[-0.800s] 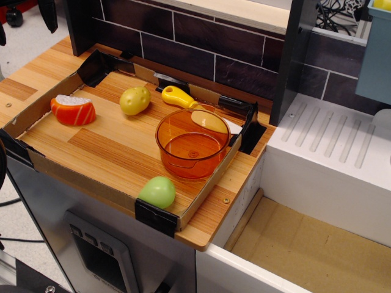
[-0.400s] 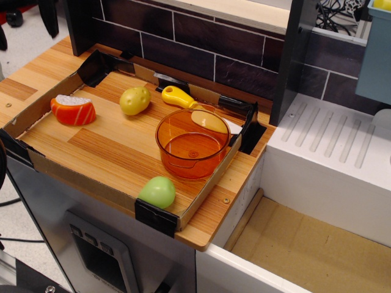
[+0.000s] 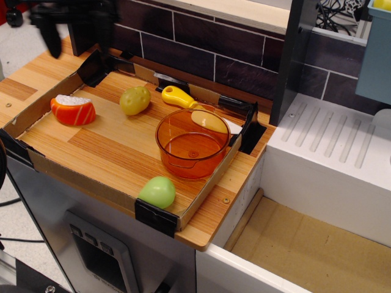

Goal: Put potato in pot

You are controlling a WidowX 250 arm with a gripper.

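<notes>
The potato [image 3: 135,100] is small, yellowish and speckled. It lies on the wooden board near the back, left of the yellow-handled utensil. The pot [image 3: 192,143] is transparent orange and stands upright and empty at the right of the board. My gripper [image 3: 78,33] is a dark, motion-blurred shape at the top left, high above the board's back left corner, well left of and above the potato. Its fingers [image 3: 52,38] hang spread apart with nothing between them.
An orange half-fruit with a white top [image 3: 73,110] lies at the left of the board. A pale green fruit [image 3: 157,191] lies at the front edge. A low cardboard rim [image 3: 76,177] frames the board. A dark brick wall stands behind, and a white sink [image 3: 330,159] is at the right.
My gripper has moved right and down into view at the top left. The potato, the pot and the other things have not moved.
</notes>
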